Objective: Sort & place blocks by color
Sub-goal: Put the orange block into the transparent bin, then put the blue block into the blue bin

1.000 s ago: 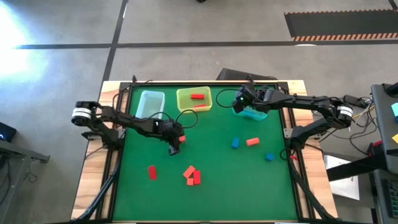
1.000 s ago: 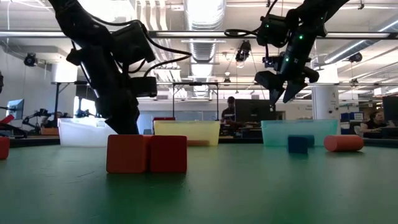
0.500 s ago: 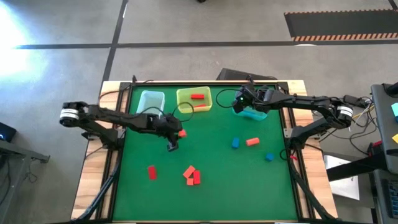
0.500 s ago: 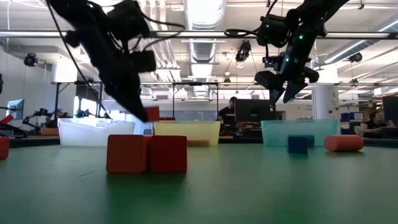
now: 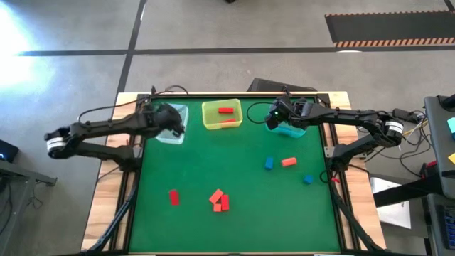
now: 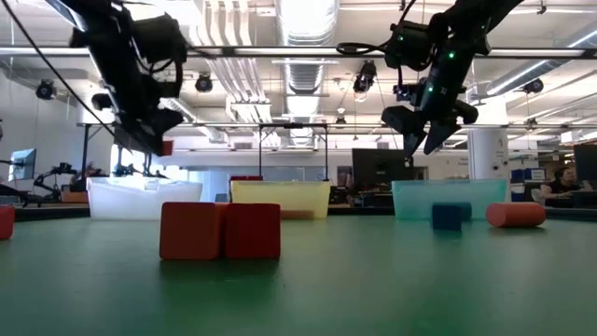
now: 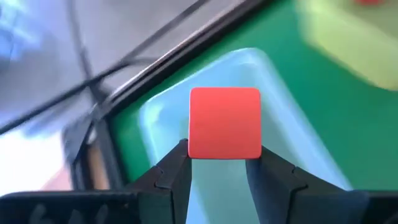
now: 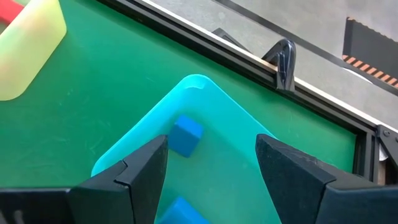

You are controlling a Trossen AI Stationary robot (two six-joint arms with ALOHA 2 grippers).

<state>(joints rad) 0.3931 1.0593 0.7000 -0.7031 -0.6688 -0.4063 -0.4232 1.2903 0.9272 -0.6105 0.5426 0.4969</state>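
Overhead, left gripper [image 5: 173, 122] sits above the clear bin [image 5: 171, 113] at the table's far edge; right gripper [image 5: 276, 116] is over the teal bin [image 5: 292, 130]. A yellow bin [image 5: 222, 114] between them holds a red bar [image 5: 226, 110]. Loose on the green mat [image 5: 234, 178] — red blocks [image 5: 220, 200] near the front, blue cubes [image 5: 269, 163] and an orange-red bar [image 5: 288, 162] toward the right

Table-level view: two red cubes [image 6: 220, 231] touching in front, a blue cube [image 6: 447, 217] beside the orange-red bar

Left wrist: fingers [image 7: 171, 175] clamped on a plain, flat-faced red cube [image 7: 224, 123] above the clear bin

Right wrist: fingers [image 8: 144, 169] spread wide — a blue cube [image 8: 185, 135] lies inside the teal bin
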